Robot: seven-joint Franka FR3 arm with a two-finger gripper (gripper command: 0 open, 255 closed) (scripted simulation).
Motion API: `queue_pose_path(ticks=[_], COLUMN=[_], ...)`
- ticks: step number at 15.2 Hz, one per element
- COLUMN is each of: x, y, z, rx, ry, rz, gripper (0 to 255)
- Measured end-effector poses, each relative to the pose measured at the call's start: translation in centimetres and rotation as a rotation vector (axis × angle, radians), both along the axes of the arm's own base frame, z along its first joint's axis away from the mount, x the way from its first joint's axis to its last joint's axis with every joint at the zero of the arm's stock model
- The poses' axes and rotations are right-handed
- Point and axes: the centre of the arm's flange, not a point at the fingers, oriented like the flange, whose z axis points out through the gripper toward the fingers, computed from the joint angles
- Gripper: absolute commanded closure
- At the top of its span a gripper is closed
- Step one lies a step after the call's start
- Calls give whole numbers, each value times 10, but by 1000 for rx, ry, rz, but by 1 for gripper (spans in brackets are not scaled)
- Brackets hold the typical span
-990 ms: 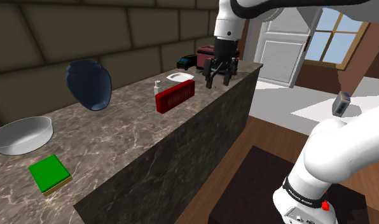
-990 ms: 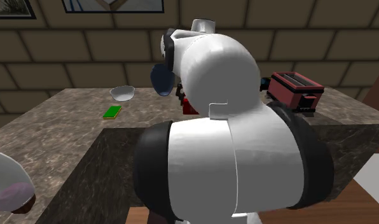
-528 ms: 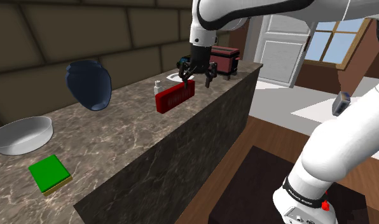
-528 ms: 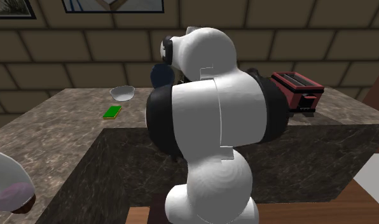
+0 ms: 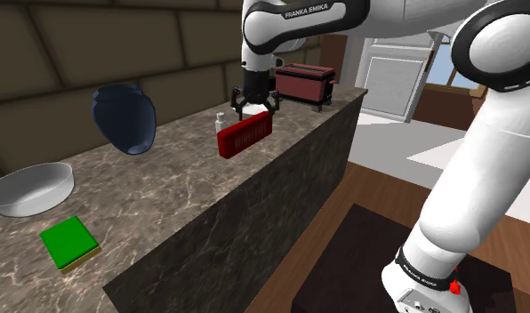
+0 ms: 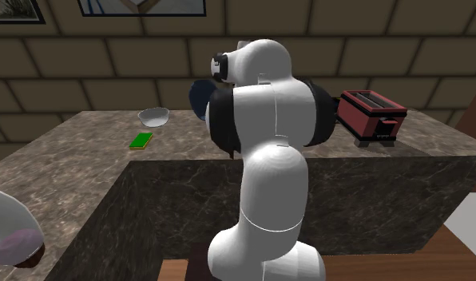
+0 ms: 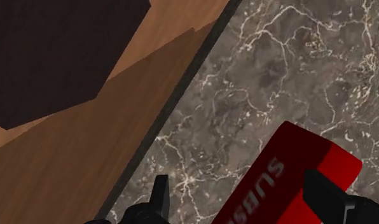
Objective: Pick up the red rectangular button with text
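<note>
Gripper [image 7: 239, 194] spread, pinching nothing. Red button with white text [image 7: 280, 181] sat between fingers, crowding one finger [image 7: 328, 197], untouched. Judgement: shift to centre it, square jaws across short width, then drop and close. Wrist view gave that offset. Shoulder view gave height: gripper just above button, upper middle of frame, near marble counter [image 5: 165, 191] edge. Small white bottle [image 5: 220, 119] just behind, red toaster [image 5: 304, 83] farthest.

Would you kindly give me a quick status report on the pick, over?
Gripper open over red text button. Button on marble counter, not gripped. Small white bottle close beside it.
</note>
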Motion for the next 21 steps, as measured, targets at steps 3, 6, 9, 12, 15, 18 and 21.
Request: queue_pose_path(ticks=[3,6,9,12,15,18,21], x=[35,66,96,108,111,111,111], y=[-16,-34,-60,-79,-80,-79,-80], z=[-13,-23,-39,-47,-63,-80,-87], rx=[-9,-19,-28,-35,-36,-36,-36], ry=[13,26,38,47,48,48,48], rz=[-140,-279,-420,-506,-518,-520,-520], gripper=[0,0,0,0,0,0,255])
